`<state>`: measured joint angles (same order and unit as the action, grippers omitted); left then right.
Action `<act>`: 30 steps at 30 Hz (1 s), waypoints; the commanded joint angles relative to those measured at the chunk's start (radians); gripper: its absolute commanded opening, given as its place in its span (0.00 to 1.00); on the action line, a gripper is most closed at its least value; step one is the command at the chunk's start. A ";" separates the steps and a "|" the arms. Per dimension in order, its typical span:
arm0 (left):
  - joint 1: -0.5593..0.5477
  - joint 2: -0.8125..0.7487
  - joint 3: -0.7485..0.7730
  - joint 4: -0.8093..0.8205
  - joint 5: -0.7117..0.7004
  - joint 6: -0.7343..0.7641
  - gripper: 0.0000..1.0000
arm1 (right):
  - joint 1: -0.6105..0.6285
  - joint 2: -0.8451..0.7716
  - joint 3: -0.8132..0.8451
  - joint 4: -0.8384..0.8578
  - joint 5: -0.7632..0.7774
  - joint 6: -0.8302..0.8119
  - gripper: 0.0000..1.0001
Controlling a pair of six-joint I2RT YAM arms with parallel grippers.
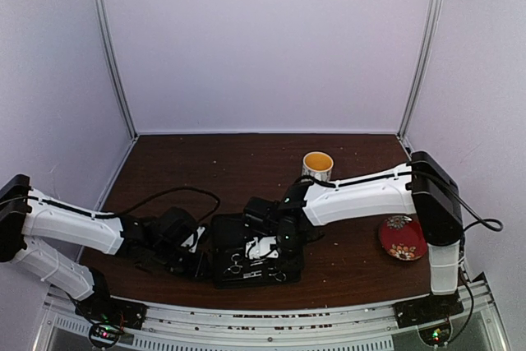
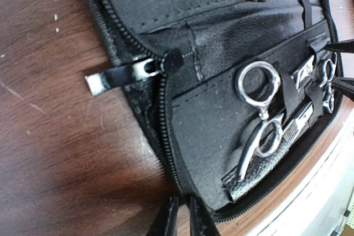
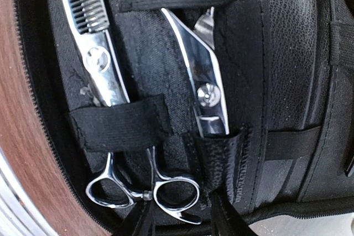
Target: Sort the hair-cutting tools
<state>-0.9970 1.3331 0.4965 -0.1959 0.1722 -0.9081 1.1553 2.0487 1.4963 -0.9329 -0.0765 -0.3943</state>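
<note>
A black case point(image 1: 223, 236) lies open on the table with two silver scissors strapped inside. The thinning scissors point(image 3: 97, 59) sit under an elastic band, ring handles point(image 3: 177, 194) toward me. The second scissors point(image 3: 206, 84) have one end tucked in a leather pocket. My right gripper point(image 3: 182, 222) is open, its fingers on either side of one ring handle; the right finger stands clear of it. My left gripper point(image 2: 181, 219) is shut at the case's zipper edge point(image 2: 166, 136), near the plain scissors point(image 2: 259, 120). From above, the left gripper point(image 1: 200, 262) is at the case's left side and the right gripper point(image 1: 283, 254) is over the case.
A white mug point(image 1: 317, 164) with a yellow inside stands behind the case. A red floral plate point(image 1: 402, 237) lies at the right, by the right arm. A glossy zipper pull point(image 2: 110, 78) sticks out onto the wood. The table's metal front rail point(image 1: 271, 318) runs close below the case.
</note>
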 commanded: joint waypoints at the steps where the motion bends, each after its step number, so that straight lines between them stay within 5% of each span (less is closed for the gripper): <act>1: -0.005 -0.005 -0.026 0.054 -0.002 -0.008 0.08 | 0.033 0.066 0.037 0.093 0.050 0.058 0.35; 17: -0.005 -0.001 -0.055 0.115 0.002 -0.028 0.08 | 0.039 0.113 0.191 0.029 -0.002 0.154 0.38; 22: -0.005 -0.046 -0.006 -0.020 -0.053 0.025 0.09 | 0.037 0.029 0.145 0.021 0.039 0.131 0.40; 30: 0.007 -0.179 0.136 -0.311 -0.214 0.146 0.35 | 0.023 -0.205 0.030 0.060 0.208 0.066 0.50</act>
<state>-0.9966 1.2160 0.5392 -0.3603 0.0654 -0.8505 1.1843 1.9816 1.5635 -0.9482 0.0193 -0.2878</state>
